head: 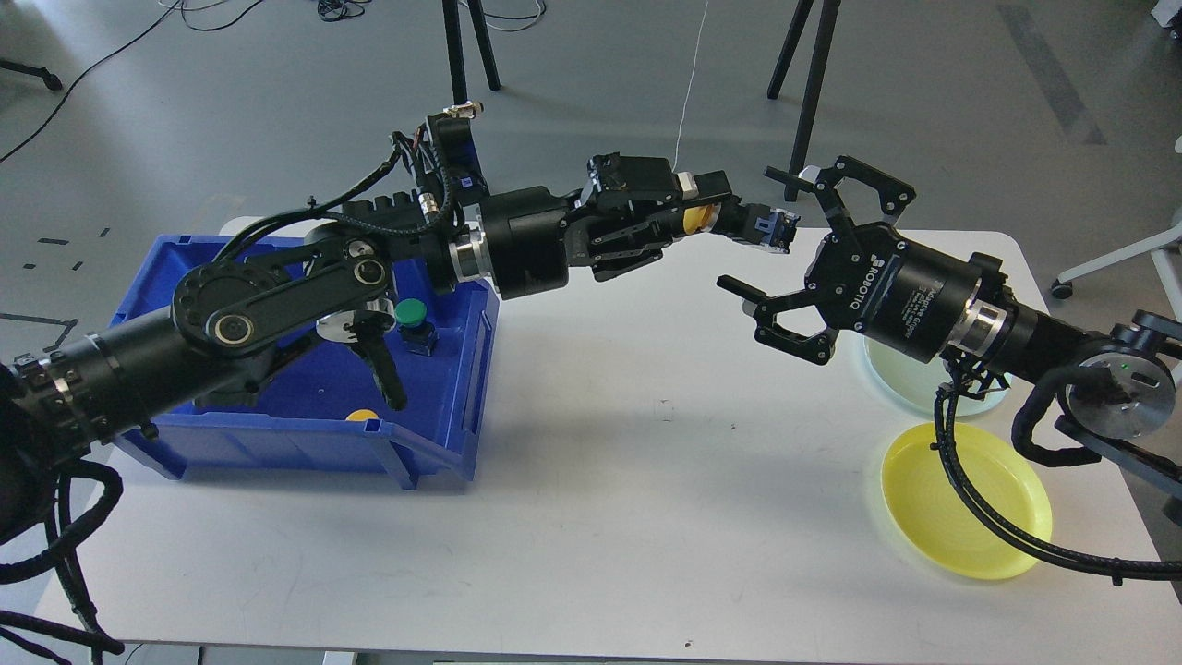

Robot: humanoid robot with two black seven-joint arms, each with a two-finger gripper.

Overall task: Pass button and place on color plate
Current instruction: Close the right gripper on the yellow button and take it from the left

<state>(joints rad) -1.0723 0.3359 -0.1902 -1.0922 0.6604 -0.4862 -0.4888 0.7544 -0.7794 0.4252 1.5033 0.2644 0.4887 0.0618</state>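
My left gripper (694,212) is shut on a button (766,228) with a yellow cap and a blue-black body, held out sideways above the table's far middle. My right gripper (750,229) is open, its jaws spread wide just right of the button's body end, one finger above and one below it. I cannot tell whether they touch it. The yellow plate (960,517) lies at the front right of the white table. A pale green plate (900,383) lies just behind it, partly hidden by my right arm.
A blue bin (443,434) stands at the left of the table (646,517), with a green button (411,314) and a yellow button (362,415) inside. My left arm crosses over the bin. Tripod legs stand on the floor behind the table.
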